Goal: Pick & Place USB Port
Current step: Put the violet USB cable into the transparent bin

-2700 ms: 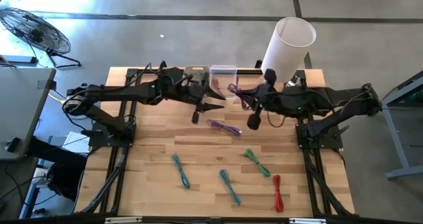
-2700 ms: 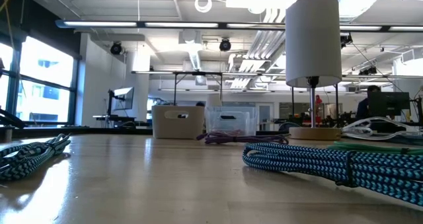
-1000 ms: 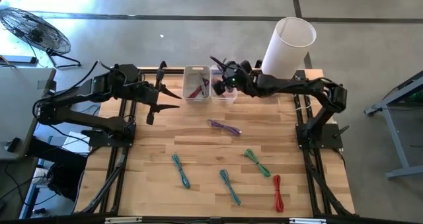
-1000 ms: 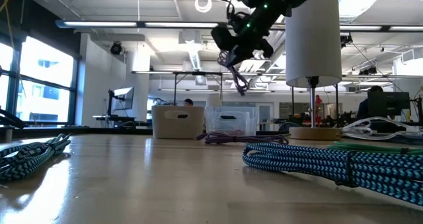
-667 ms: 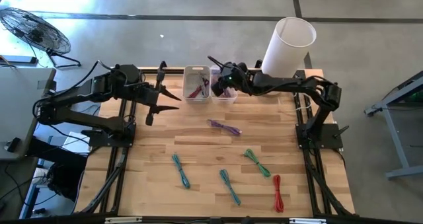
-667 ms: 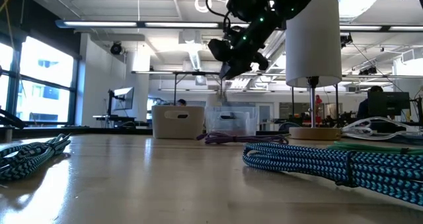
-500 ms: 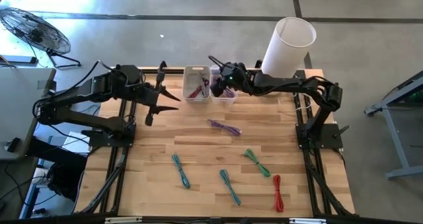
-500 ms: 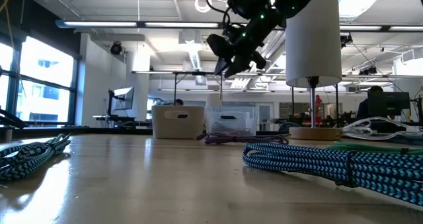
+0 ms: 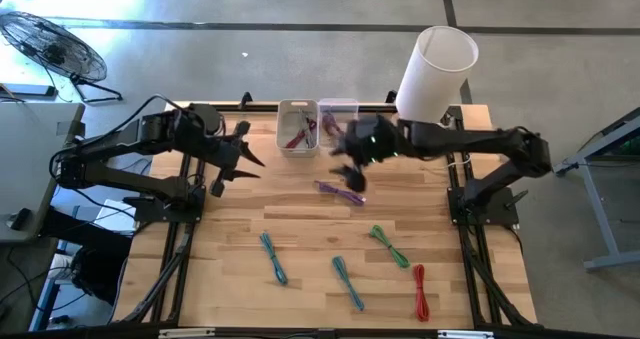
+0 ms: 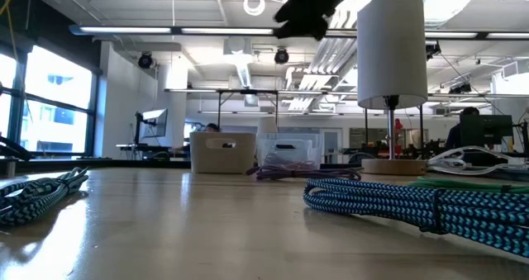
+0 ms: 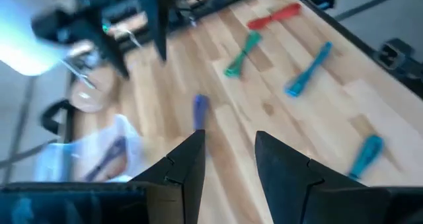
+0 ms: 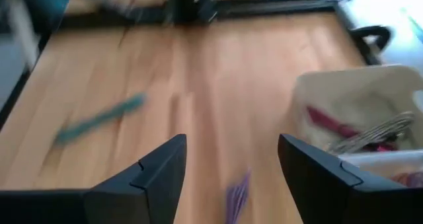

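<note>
- Right gripper [image 9: 348, 172] hangs above the wooden table [image 9: 230, 229], just in front of the two bins; its fingers are spread wide and hold nothing, as its wrist view shows.
- Left gripper [image 9: 232, 165] sits left of the bins, fingers parted and empty.
- Motion blur smears both wrist views, so cable shapes there are only streaks; in the low view the right gripper is a dark shape at the top edge.
- White plastic bin [image 9: 297, 128] holds red and grey cables; its contents are tangled and hard to separate.
- Clear plastic bin [image 9: 339, 119], just right of the white bin, holds something purple, partly hidden by the right arm.
- Purple braided USB cable [image 9: 340, 191] lies on the table just in front of the bins, directly beneath the right gripper, apart from it.
</note>
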Tool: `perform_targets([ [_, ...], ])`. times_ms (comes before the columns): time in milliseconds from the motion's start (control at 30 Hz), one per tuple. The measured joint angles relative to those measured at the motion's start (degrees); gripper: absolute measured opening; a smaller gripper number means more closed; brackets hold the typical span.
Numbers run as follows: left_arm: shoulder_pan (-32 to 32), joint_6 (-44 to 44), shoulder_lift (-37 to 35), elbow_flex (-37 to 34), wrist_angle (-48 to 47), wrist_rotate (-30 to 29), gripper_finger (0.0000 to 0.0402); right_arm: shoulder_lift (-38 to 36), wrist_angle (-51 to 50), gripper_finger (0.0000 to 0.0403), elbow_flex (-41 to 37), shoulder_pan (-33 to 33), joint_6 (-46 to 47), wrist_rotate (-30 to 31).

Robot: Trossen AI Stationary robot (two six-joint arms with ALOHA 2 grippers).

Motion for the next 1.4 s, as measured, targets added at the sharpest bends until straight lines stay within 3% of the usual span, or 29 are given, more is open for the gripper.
perform_targets([
  [200, -0.01, -2.43, 0.00, 0.00, -4.22, 1.58, 0.0129, -3.12, -14.59, 0.0231, 0.00, 5.65, -0.36, 6.28],
  [367, 0.01, -3.10, -0.02, 0.00, -4.42, 1.46, 0.0129, -0.29, -21.92, 0.0232, 0.00, 7.02, 0.60, 8.22],
  [1400, -0.01, -7.12, -0.02, 0.00, -4.81, -1.75, 0.0129, 19.62, -19.07, 0.0232, 0.00, 7.12, -2.63, 9.37],
])
